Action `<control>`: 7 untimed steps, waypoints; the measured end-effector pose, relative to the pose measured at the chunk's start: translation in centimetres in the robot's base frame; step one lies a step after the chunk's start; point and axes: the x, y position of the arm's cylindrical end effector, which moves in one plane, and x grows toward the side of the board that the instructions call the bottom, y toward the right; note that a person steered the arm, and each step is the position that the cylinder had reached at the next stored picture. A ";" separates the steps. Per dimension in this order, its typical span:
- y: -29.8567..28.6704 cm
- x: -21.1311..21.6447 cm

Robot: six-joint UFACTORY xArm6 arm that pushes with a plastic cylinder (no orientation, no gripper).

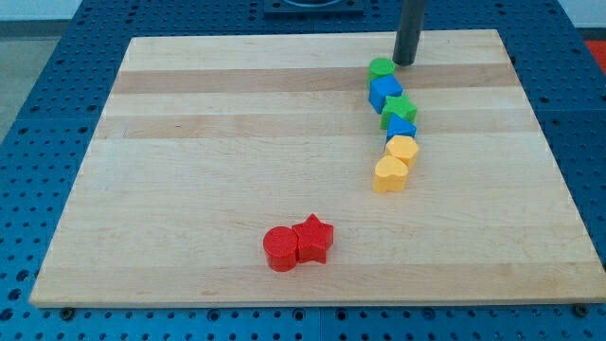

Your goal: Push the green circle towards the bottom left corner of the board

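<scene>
Blue pegboard bench all around, with a pale wooden surface (189, 142) filling most of the view.

Largest on it: a column of six blocks on the view's right, packed touching or nearly so, running down from near the top edge. From top to bottom: green circle (381, 68), blue cube (385, 92), green star (399, 109), blue triangle-like block (401, 129), yellow block (403, 149) of unclear shape, yellow heart (389, 174). Well apart, low at centre: red cylinder (280, 248) touching red star (314, 239).

Smaller still: dark rod dropping in from the top, my tip (405, 62) just beside the green circle, on its upper right, apparently not quite touching, though hard to tell. No fingers on this rig, so nothing open or closed and nothing held; only a bare rod end for pushing.

Green circle: sits near the top edge, right of centre, far from the bottom left corner, so the task looks barely begun. Probably light, stiff plastic, sliding easily on smooth wood. Round side likely to roll off the tip if struck off centre. No grasp possible; best contact judged at its upper right flank, pushing diagonally down and left. Risk: blue cube pressed against its lower edge, likely to get dragged along or deflect it.
</scene>
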 end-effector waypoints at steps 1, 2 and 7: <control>-0.2 0.5; -0.3 0.7; -6.1 5.5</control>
